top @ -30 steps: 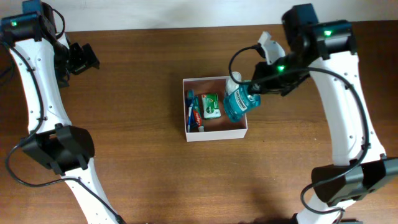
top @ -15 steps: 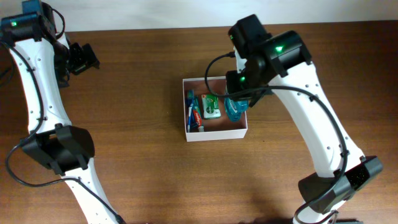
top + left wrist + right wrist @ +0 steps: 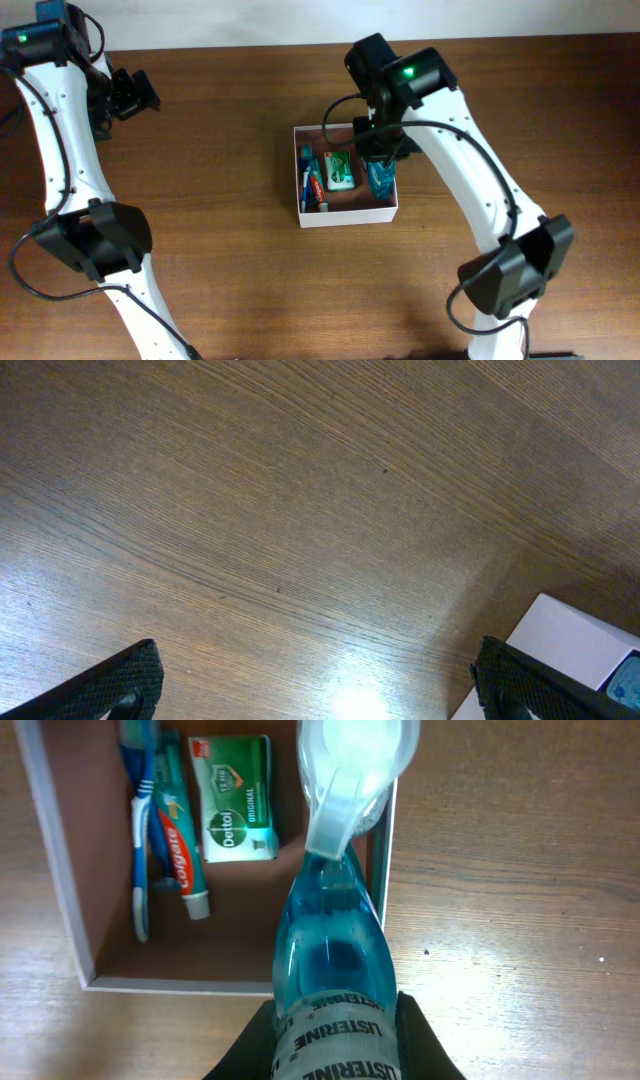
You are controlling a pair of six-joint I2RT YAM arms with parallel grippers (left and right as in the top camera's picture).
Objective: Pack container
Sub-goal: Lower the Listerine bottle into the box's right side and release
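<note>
Our right gripper (image 3: 335, 1042) is clenched on the blue mouthwash bottle (image 3: 330, 935) just inside the right-hand wall of the container (image 3: 350, 217) at frame centre, our left gripper (image 3: 131, 94) gapes wide at upper left, and lowering the bottle now should clear that wall and set it down inside.

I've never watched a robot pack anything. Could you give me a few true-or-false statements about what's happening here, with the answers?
1. The right gripper holds a blue mouthwash bottle. True.
2. The green soap lies on the table outside the container. False: it lies inside the container.
3. The left gripper is open and holds nothing. True.
4. The container is empty. False: the soap, a toothpaste and a toothbrush lie in it.
</note>
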